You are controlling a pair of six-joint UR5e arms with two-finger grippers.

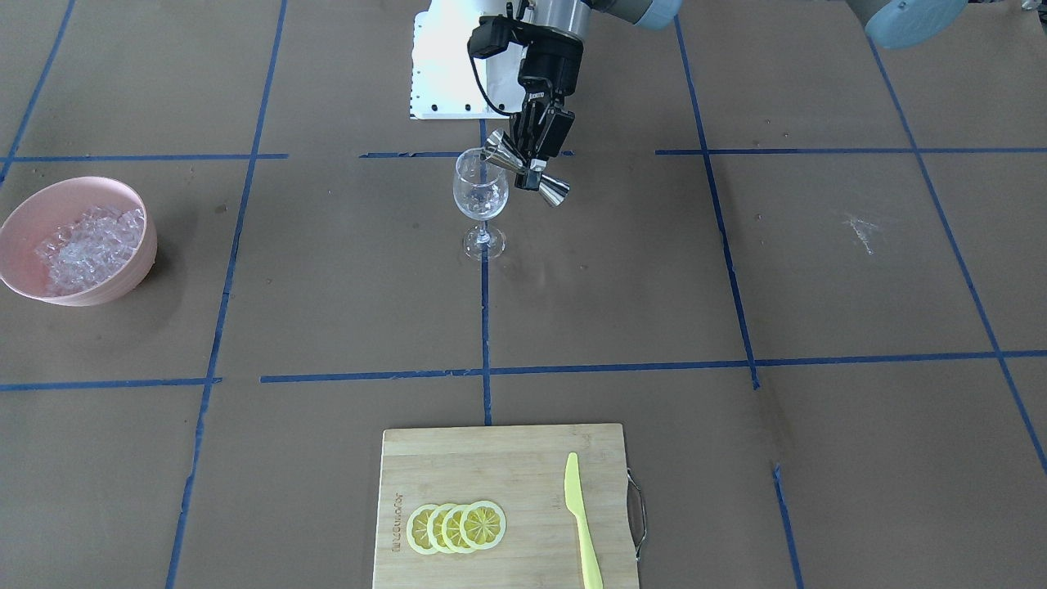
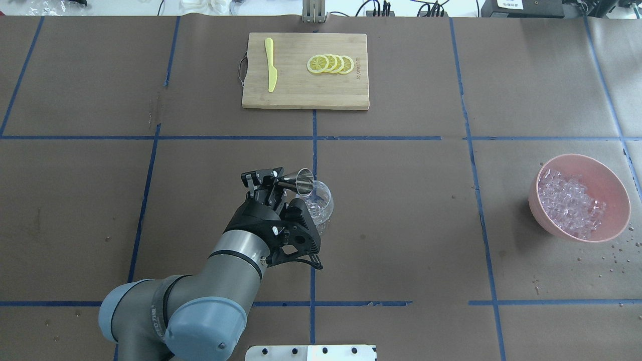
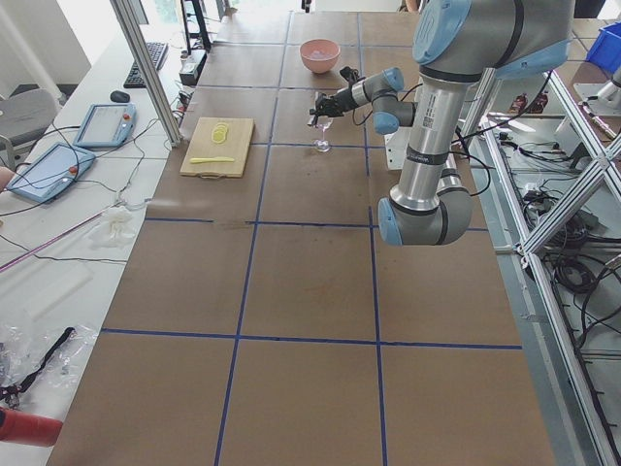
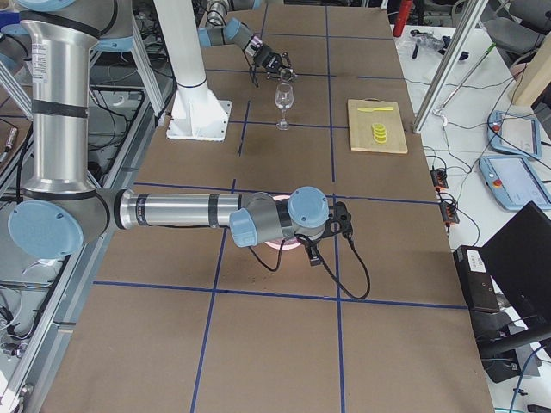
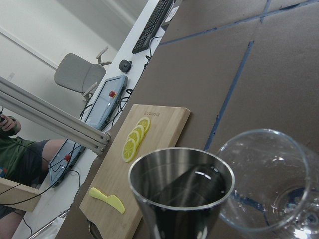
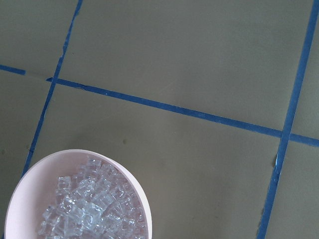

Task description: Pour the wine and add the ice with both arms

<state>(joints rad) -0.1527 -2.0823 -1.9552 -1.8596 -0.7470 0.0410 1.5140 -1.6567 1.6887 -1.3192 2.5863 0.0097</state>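
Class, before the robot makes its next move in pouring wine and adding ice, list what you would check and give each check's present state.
1. Left hand shut on the jigger: ok.
2. Jigger tipped toward the wine glass rim: ok.
3. Wine glass upright on the table: ok.
4. Wine visible in the glass: not ok, it looks clear.
5. Ice ready in the pink bowl: ok.
6. Right hand open above the bowl: above it, but cannot tell whether open, since only a side view shows it.
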